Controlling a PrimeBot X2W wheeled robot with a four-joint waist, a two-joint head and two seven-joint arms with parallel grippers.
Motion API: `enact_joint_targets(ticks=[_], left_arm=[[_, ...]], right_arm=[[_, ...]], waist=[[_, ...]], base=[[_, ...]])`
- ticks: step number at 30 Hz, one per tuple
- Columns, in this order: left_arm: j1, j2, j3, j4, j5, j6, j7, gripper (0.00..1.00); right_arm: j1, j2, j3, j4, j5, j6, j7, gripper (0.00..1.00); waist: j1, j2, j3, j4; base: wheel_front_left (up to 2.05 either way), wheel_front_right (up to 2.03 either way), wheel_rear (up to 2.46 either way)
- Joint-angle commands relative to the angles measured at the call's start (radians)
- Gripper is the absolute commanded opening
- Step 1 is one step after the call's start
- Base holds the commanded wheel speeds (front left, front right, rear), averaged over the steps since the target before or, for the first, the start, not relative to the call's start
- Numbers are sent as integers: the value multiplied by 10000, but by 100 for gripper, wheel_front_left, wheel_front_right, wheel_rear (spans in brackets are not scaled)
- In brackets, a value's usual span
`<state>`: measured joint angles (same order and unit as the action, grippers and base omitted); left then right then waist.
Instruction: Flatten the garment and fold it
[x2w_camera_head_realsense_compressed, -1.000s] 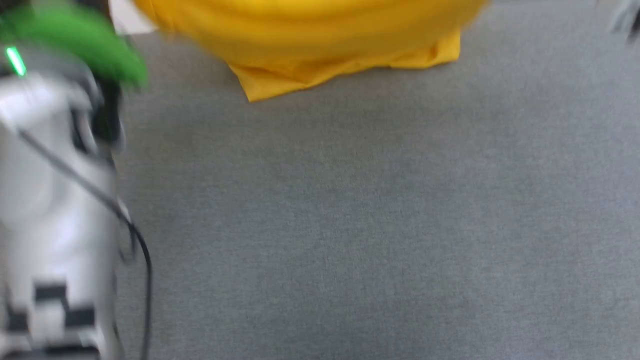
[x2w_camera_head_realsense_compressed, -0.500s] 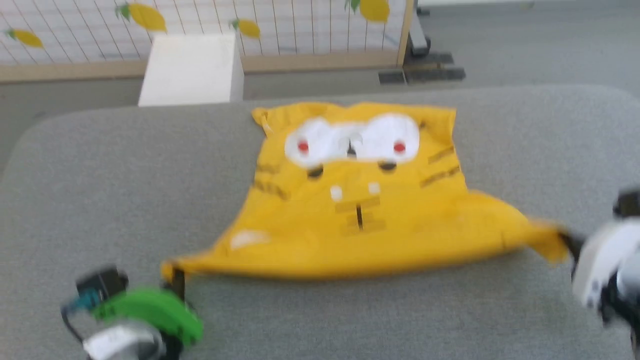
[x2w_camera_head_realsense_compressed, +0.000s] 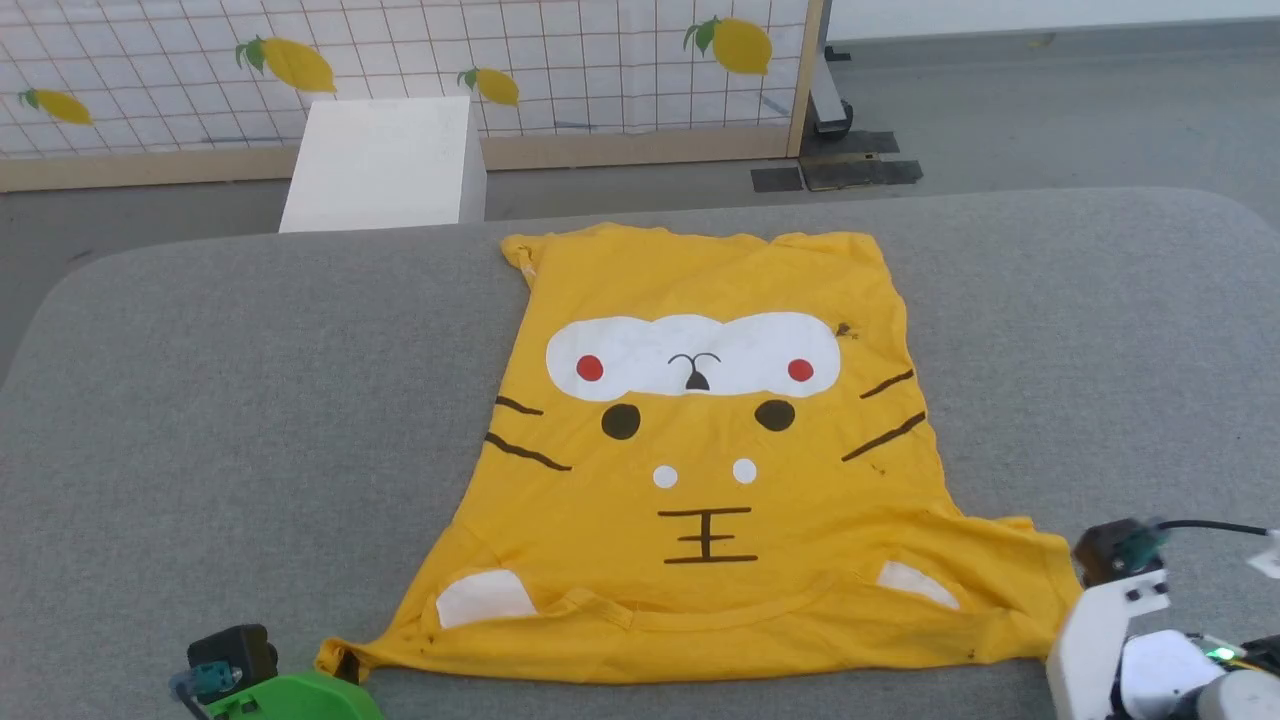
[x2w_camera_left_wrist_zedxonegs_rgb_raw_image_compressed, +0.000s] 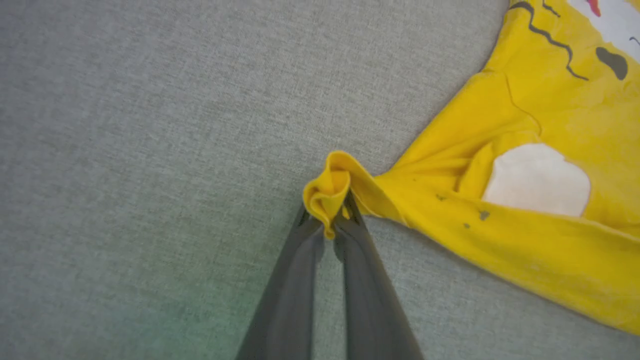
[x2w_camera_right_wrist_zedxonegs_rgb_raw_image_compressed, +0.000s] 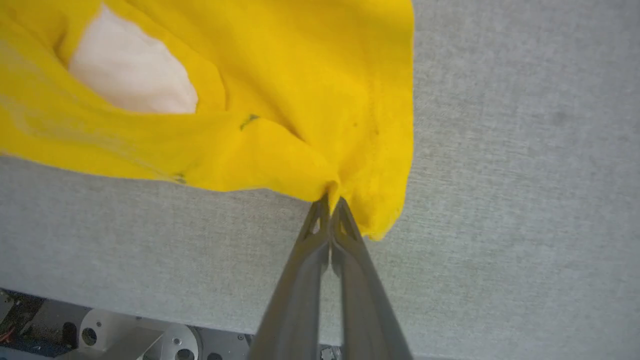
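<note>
Gripping one garment (x2w_camera_head_realsense_compressed: 700, 450) | left pincer (x2w_camera_left_wrist_zedxonegs_rgb_raw_image_compressed: 327, 220), right pincer (x2w_camera_right_wrist_zedxonegs_rgb_raw_image_compressed: 330, 200): two, both clamped on it

Bright, even light; sharp frames, soft shadows.

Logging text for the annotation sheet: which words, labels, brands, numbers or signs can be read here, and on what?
"王": black three-bar mark printed on the garment, shaped like that character; possibly just tiger stripes.
No other words, numbers, brands or labels can be read in any view.
</note>
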<state>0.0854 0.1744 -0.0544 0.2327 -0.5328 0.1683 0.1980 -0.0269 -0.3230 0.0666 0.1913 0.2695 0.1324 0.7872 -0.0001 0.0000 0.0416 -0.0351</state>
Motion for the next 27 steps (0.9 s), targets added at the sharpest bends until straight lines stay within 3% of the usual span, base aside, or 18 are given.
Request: enact_joint_targets(ticks=[1, 2, 3, 4, 5, 10, 15, 19, 23, 27], left_arm=[[-230, 58, -49, 144, 127, 45, -139, 0], [-272, 29, -62, 139, 129, 38, -203, 0], [-308, -6, -66, 120, 132, 32, -313, 0], [-329, -41, -84, 140, 127, -7, -419, 0], [-354, -93, -81, 146, 93, -56, -557, 0], [-366, -299, 120, -120, -252, -190, -954, 0], [-296, -372, 102, -415, -284, -230, -1208, 0], [-304, -448, 77, -708, -357, -321, -1414, 0], [-437, -479, 103, -1011, -430, -382, -1582, 0], [-683, -494, 37, -1546, -428, -429, -1653, 0]], right_arm=[[-221, 37, 175, 269, -214, -17, 216, 0], [-284, 87, 220, 422, -263, -17, 304, 0], [-364, 163, 256, 552, -286, -17, 345, 24], [-419, 210, 281, 609, -274, -17, 361, 94], [-480, 274, 235, 630, -199, -17, 390, 100], [-473, 278, -231, -137, 589, -17, 801, 100], [-313, 744, -1886, -1916, 1940, -17, 1360, 100], [-813, 1279, -3362, -3056, 2121, -17, 1148, 100], [-2167, 1634, -4147, -3038, 1522, -17, 179, 100], [-3792, 1499, -3913, -2065, 894, -17, -922, 100]], waist=[[1, 0, 45, -31], [1, 0, 58, -33], [1, 0, 63, -33], [1, 0, 65, -30], [1, 0, 79, -28], [1, 0, 87, 35], [1, 0, 137, 157], [1, 0, 386, 279], [1, 0, 988, 345], [1, 0, 1852, 501]], base=[[0, 0, 0], [0, 0, 0], [0, 0, 0], [0, 0, 0], [0, 0, 0], [0, 0, 0], [0, 0, 0], [0, 0, 0], [0, 0, 0], [0, 0, 0]])
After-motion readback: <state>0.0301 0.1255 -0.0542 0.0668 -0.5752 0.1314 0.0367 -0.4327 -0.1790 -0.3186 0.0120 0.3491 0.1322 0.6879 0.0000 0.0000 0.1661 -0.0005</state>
